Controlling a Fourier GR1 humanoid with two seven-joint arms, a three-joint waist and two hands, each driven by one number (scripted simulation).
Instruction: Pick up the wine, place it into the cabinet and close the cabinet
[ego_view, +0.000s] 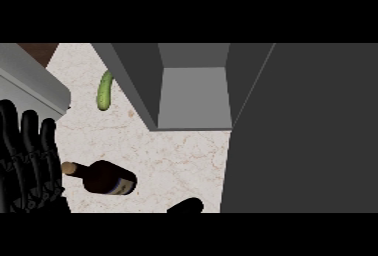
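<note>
Head view. The wine bottle (103, 178) lies on its side on the pale worktop (177, 160), neck pointing left, before the open cabinet (193, 97); nothing holds it. You would do best to wrap round its wide body, not the neck. Your left hand (28, 160) rests at the left edge, fingers straight up, empty. Only a dark tip of your right hand (186, 206) shows at the bottom, near the bottle; open or closed, I cannot tell.

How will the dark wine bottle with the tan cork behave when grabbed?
The dark glass wine bottle looks rigid and probably heavy for its size, given its broad body. Its smooth round sides may slip in a grasp, or roll on the pale marble counter if pushed.
</note>
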